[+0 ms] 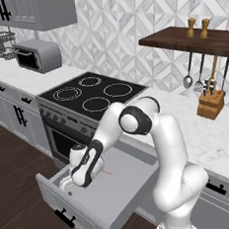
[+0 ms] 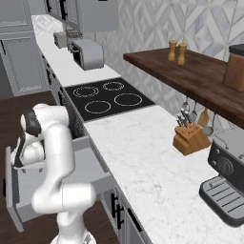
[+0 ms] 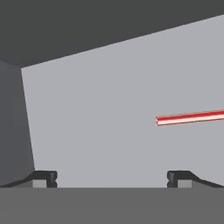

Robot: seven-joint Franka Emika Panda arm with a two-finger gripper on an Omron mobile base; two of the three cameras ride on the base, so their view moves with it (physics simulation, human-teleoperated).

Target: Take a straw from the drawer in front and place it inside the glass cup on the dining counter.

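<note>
1. The two-finger gripper (image 3: 112,178) is held wide open, with nothing in it.
2. The thin red straw (image 3: 190,118) is seen in the hand view at about three o'clock, lying almost flat across, not between the fingers.
3. It rests on the floor of the open light-grey drawer (image 1: 116,193), below the black stove (image 1: 92,95).

No readable text, label, brand, number or sign anywhere in these views.
</note>
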